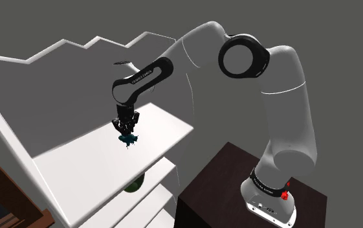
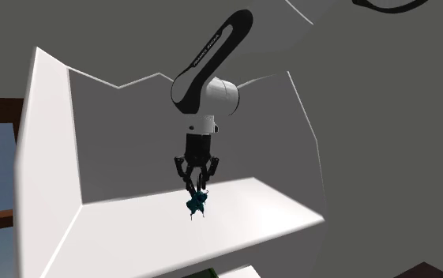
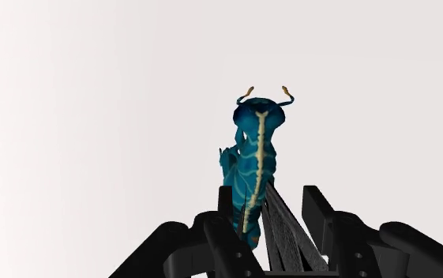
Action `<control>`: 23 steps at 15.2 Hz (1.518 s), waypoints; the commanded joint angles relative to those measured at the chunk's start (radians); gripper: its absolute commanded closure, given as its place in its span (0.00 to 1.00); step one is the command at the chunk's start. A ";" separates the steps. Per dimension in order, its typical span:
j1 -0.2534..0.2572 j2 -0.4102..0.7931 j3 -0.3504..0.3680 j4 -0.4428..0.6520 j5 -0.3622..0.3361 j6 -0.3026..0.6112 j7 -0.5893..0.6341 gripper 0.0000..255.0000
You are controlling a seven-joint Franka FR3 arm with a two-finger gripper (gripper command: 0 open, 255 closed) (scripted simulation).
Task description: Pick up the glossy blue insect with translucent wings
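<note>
That insect [image 3: 253, 162] is teal-blue with a cream stripe down its back and orange-tipped feelers; white shelf [image 1: 167, 126], black gripper [image 2: 194, 188].

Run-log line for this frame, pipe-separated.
phase: grasp | gripper: shut on blue insect | pose: head away from gripper, over white shelf | shelf contact: unclear

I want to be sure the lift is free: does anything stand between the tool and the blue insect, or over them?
Nothing visible does. The tool clasps the blue insect directly, over the white shelf, and no other thing is seen beside or above them.
</note>
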State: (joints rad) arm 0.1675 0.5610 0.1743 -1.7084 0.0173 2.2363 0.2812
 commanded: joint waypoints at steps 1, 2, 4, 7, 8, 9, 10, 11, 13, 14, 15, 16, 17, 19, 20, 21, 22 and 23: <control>0.000 0.001 0.000 0.000 0.000 0.001 0.000 1.00; 0.001 0.002 0.000 0.001 0.000 0.000 0.000 1.00; 0.001 0.002 0.000 0.001 0.000 0.000 0.001 1.00; 0.001 0.001 0.000 0.000 0.000 0.000 0.001 1.00; 0.000 0.001 0.000 -0.001 0.000 0.001 -0.001 1.00; -0.001 -0.007 0.001 0.001 0.001 -0.009 0.000 1.00; -0.001 -0.015 0.001 0.003 0.002 -0.018 0.000 1.00; -0.002 -0.022 0.002 0.006 0.003 -0.028 0.000 1.00; -0.003 -0.037 0.003 0.012 0.004 -0.049 0.001 1.00; -0.004 -0.044 0.004 0.015 0.005 -0.059 0.001 1.00; -0.004 -0.051 0.005 0.018 0.006 -0.069 0.002 1.00; -0.004 -0.058 0.005 0.022 0.007 -0.080 0.002 1.00; -0.005 -0.064 0.006 0.025 0.008 -0.090 0.002 1.00; -0.006 -0.077 0.007 0.034 0.009 -0.111 0.003 1.00; -0.006 -0.083 0.007 0.038 0.010 -0.122 0.003 1.00; -0.007 -0.090 0.008 0.043 0.011 -0.132 0.004 1.00; -0.007 -0.095 0.008 0.048 0.011 -0.143 0.004 1.00; -0.007 -0.101 0.009 0.054 0.012 -0.154 0.005 1.00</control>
State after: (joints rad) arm 0.1601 0.4630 0.1825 -1.6634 0.0291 2.0939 0.2851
